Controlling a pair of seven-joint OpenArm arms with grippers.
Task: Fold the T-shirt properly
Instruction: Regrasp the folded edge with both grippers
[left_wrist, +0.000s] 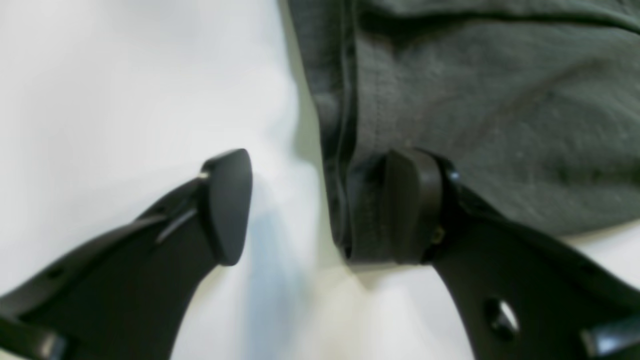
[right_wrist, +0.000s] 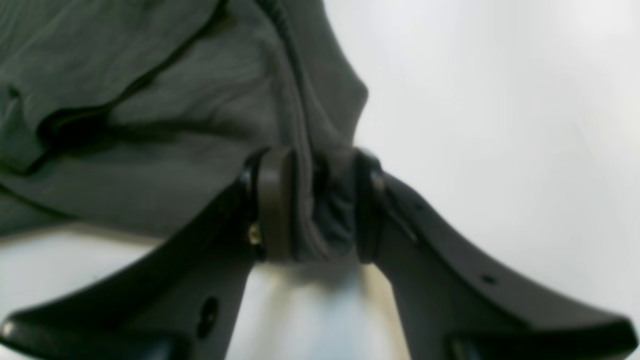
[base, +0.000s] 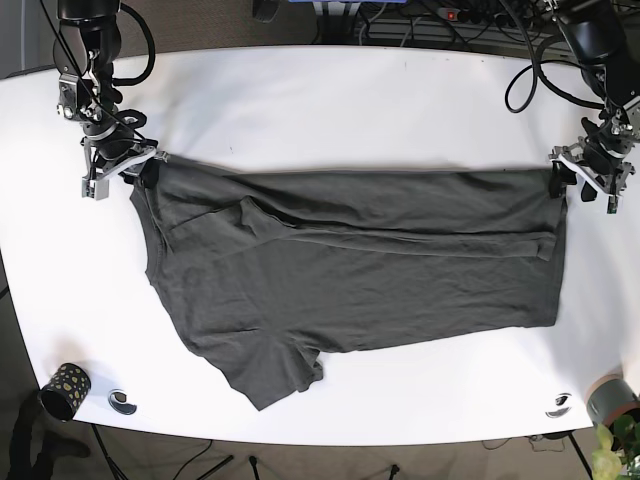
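Dark grey T-shirt (base: 350, 275) spread across white counter (base: 330, 100), half folded lengthwise, one sleeve sticking out at near edge. Right claw (right_wrist: 315, 205) part open around a bunched corner of fabric at the shirt's far edge, base view's left. Left claw (left_wrist: 320, 205) spread open at the opposite far corner: one finger (left_wrist: 412, 205) on the cloth's hem, the other (left_wrist: 227, 205) over bare counter just beside the edge.

shirt (base: 360, 280): 1, dark grey
grippers: 2, left (base: 585, 172) and right (base: 120, 165)
table (base: 330, 100): 1, white
cup (base: 62, 390): 1, spotted
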